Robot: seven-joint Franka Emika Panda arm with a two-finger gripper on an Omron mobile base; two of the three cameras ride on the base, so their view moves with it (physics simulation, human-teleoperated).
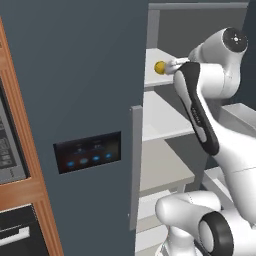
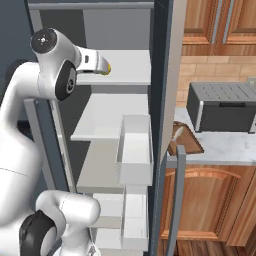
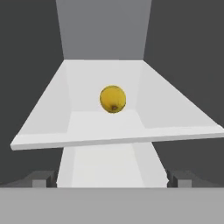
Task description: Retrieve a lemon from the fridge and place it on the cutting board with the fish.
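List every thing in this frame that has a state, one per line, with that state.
fridge: right door open, left door shut.
lemon: on the upper white shelf, not held.
hand: open, short of the lemon, aimed at it.
cutting board: lying on the counter beside the fridge, no lemon on it.

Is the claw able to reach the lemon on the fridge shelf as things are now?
Probably yes. The claw is open and faces the lemon, which sits alone on the white shelf; nothing stands between them.
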